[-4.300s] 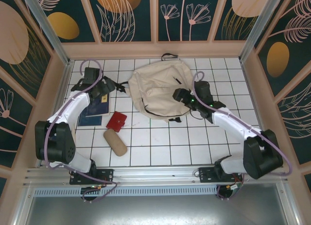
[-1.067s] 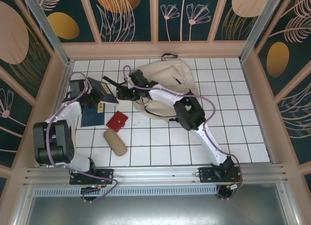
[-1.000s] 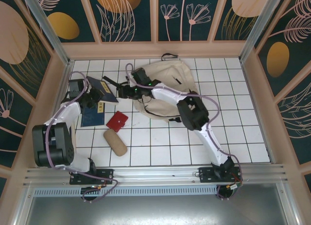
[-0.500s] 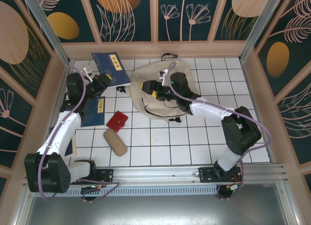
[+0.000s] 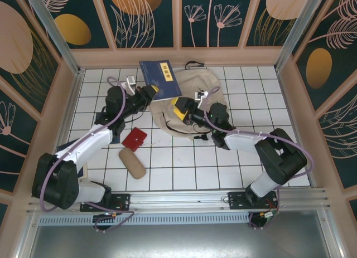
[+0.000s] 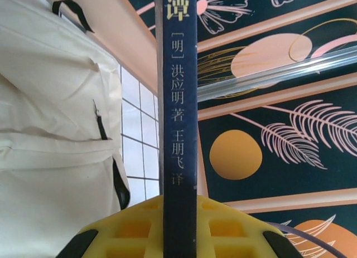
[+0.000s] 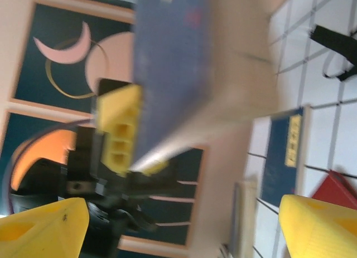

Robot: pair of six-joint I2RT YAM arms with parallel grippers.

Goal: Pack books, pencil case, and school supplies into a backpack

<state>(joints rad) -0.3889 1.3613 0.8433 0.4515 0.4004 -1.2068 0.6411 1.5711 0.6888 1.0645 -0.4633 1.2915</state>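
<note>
My left gripper (image 5: 149, 93) is shut on a navy book (image 5: 160, 78) with a yellow label, raised above the left upper edge of the beige backpack (image 5: 195, 96). In the left wrist view the book's spine (image 6: 177, 102) stands between my yellow fingers (image 6: 122, 230), with the backpack (image 6: 56, 102) to the left. My right gripper (image 5: 179, 108) is open over the backpack's left part, holding nothing. Its wrist view is blurred; it shows the held book (image 7: 173, 57) and a second navy book (image 7: 281, 163) flat on the tiles. The red square supply (image 5: 134, 139) and the tan pencil case (image 5: 132, 162) lie on the table.
The white tiled table (image 5: 184, 169) is enclosed by tan wooden walls (image 5: 178, 57) close behind the backpack and at both sides. A black strap (image 7: 334, 52) lies on the tiles. My left arm (image 5: 92, 141) stretches across the second book's spot.
My left gripper lifted the book off the table and carried it right, up over the backpack's edge. The right gripper opened a little more and rose over the backpack's left part.
</note>
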